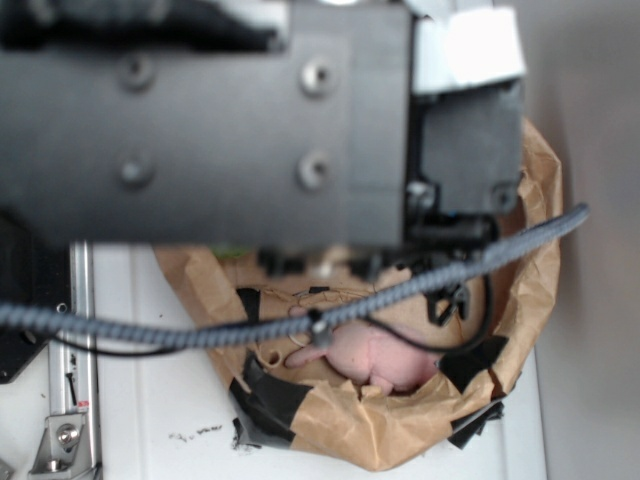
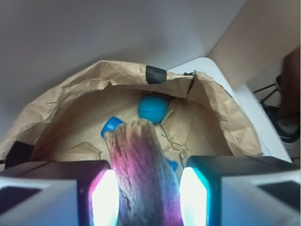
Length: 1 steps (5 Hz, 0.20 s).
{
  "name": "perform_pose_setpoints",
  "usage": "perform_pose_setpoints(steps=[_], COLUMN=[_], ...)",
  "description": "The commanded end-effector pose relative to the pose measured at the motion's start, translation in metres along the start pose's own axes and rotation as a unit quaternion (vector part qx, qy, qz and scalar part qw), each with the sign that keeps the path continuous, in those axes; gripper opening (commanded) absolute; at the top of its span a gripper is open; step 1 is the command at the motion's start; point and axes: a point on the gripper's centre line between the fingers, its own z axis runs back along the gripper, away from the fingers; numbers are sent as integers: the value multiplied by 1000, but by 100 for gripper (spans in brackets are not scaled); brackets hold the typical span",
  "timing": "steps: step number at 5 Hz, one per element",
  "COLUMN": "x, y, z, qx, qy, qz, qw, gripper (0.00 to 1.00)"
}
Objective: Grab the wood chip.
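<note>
Wood is what I see first, very close: the wood chip (image 2: 145, 174) stands between my two lit pads (image 2: 104, 200), rough and streaky, coloured pink and blue by their light. My hand (image 2: 143, 200) has one finger on each side of it. The pads seem to lie against its sides, so I judge that I am grasping the chip, though its lowest part is cut off at the picture's bottom edge and I cannot see the contact there.

Its long axis runs away from me, straight forward out of the hand, with the blunt far end raised over the inside of the paper bag (image 2: 70, 94). This is the relation that matters: the chip lies along my reach, not across it, so I think a straight pull upward should bring it clear of the bag's rim.

Behind the chip's far end I see a blue cap-like piece (image 2: 110, 126), and further back a blue ball (image 2: 153, 108) near the bag's rear wall.

From the exterior view my arm hides most of the bag (image 1: 530, 260), which rests on the white bench (image 1: 160, 400); a pink soft thing (image 1: 375, 357) lies inside.
</note>
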Motion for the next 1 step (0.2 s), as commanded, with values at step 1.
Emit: perform_pose_setpoints(steps=[1], x=[-11], y=[-6], z=[13], qx=[-12], qy=[-19], qz=[8], qw=[1000], gripper=[0])
